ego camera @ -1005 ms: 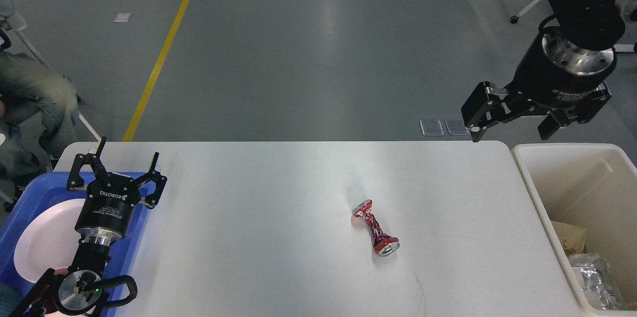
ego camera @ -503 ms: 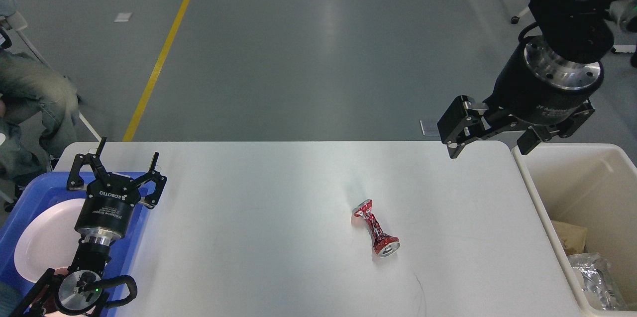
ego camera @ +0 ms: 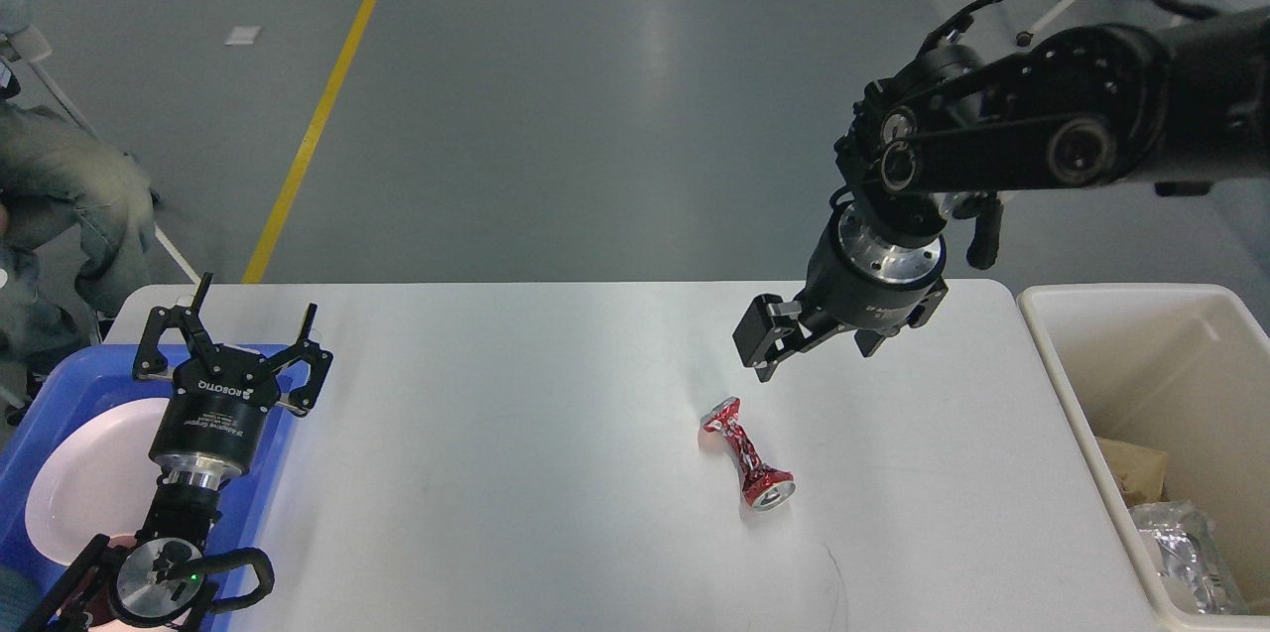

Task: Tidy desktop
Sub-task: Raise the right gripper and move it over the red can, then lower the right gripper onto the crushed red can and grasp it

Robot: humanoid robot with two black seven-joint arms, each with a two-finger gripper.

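Well, the desktop [ego camera: 516, 473] fills most of the lower view, a wide white slab with rounded corners, and nearly all of it is bare. Right of its middle lies a crushed red can [ego camera: 747, 453], pinched thin at the waist and flared at both ends, lying on its side with the silvery open end toward the near edge.

The right gripper [ego camera: 819, 349] hangs above the far part of the desktop, just beyond the can and apart from it, its arm reaching in from the upper right. Its fingers are spread, with nothing between them (one finger shows plainly on the left, the other is half tucked under the wrist).

The left gripper [ego camera: 248, 326] sits low at the left edge, fingers pointing away and standing wide apart, gripping nothing. It hovers over a blue tray [ego camera: 40, 414] that holds a white plate [ego camera: 84, 488].

Beside the right end of the desktop stands a cream bin [ego camera: 1077, 434], with a brown paper scrap [ego camera: 1136, 473] and some crumpled foil [ego camera: 1186, 558] lying inside.
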